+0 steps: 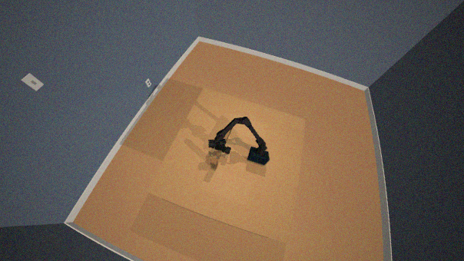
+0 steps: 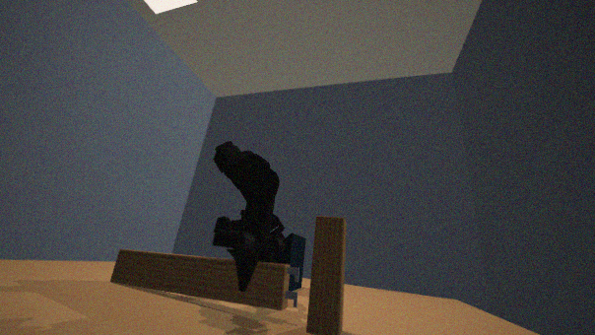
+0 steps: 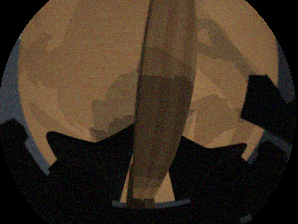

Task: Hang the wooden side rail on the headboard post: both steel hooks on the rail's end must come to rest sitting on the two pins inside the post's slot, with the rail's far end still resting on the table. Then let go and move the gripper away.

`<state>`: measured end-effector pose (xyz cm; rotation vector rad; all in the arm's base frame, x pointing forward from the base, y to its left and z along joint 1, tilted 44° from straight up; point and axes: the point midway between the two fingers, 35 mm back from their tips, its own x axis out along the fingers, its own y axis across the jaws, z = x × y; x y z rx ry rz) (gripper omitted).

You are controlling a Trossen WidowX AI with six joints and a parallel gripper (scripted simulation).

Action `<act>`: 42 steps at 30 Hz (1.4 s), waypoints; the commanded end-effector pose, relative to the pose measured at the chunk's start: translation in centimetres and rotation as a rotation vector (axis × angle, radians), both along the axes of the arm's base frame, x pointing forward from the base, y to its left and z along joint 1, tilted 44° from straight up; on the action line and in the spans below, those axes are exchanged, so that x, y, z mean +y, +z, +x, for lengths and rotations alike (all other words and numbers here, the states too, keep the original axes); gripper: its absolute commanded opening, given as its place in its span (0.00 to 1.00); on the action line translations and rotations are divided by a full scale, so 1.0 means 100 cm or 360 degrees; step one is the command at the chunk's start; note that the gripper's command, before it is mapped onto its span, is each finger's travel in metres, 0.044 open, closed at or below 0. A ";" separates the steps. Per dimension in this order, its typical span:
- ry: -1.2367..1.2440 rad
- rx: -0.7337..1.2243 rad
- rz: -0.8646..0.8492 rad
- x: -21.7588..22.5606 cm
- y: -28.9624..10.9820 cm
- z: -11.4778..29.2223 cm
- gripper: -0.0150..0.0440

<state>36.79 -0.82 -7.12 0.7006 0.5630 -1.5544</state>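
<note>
The wooden side rail (image 2: 187,276) (image 3: 162,90) is a long brown board. In the exterior view it slopes down from its far left end to its right end. My gripper (image 2: 243,282) (image 3: 149,127) (image 1: 218,149) is shut on the rail, near that right end, reaching down from above. The small steel hooks (image 2: 292,297) stick out of the rail's right end. They sit a short way left of the upright wooden headboard post (image 2: 326,276), apart from it. The post's slot and pins are hidden. In the top view the rail (image 1: 212,162) is a small blur under the gripper.
The arm's dark blue base (image 1: 258,156) (image 2: 297,248) stands behind the rail and post. The arm stands on a tan floor in a room with blue walls.
</note>
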 end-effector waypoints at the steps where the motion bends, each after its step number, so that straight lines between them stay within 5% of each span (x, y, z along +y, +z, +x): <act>1: 0.0013 -0.0024 0.0000 0.005 0.005 0.003 0.25; 42: 0.0013 -0.0024 0.0001 0.010 0.010 0.003 0.25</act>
